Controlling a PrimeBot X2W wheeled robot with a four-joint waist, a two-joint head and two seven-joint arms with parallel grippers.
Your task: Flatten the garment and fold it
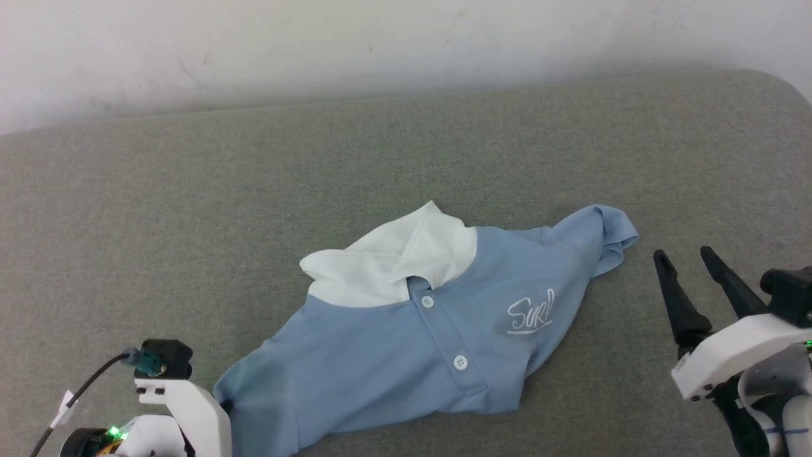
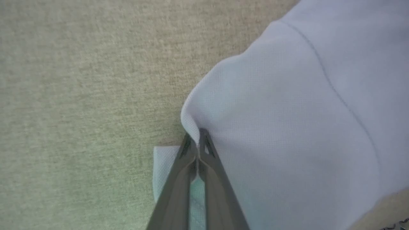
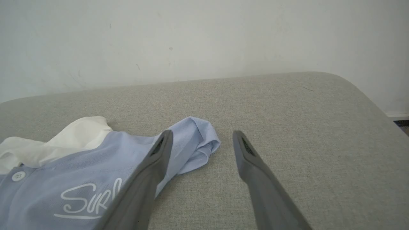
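The light blue polo shirt [image 1: 406, 343] lies crumpled on the grey cushioned surface [image 1: 190, 209], white collar [image 1: 393, 260] up and left, the "Surf" logo [image 1: 531, 312] on the right. One sleeve [image 1: 609, 235] sticks out toward the upper right. My left gripper [image 2: 198, 140] is shut on a fold at the shirt's lower left edge [image 2: 191, 121]; in the head view its wrist [image 1: 184, 393] sits at that corner. My right gripper [image 1: 688, 257] hovers open, just right of the shirt, with nothing between its fingers. In the right wrist view the sleeve [image 3: 195, 143] lies beside the left finger [image 3: 159, 153].
A white wall [image 1: 406, 44] stands behind the surface's far edge. The surface's rounded right corner [image 3: 351, 86] drops away to the right. Bare grey fabric stretches around the shirt on all sides.
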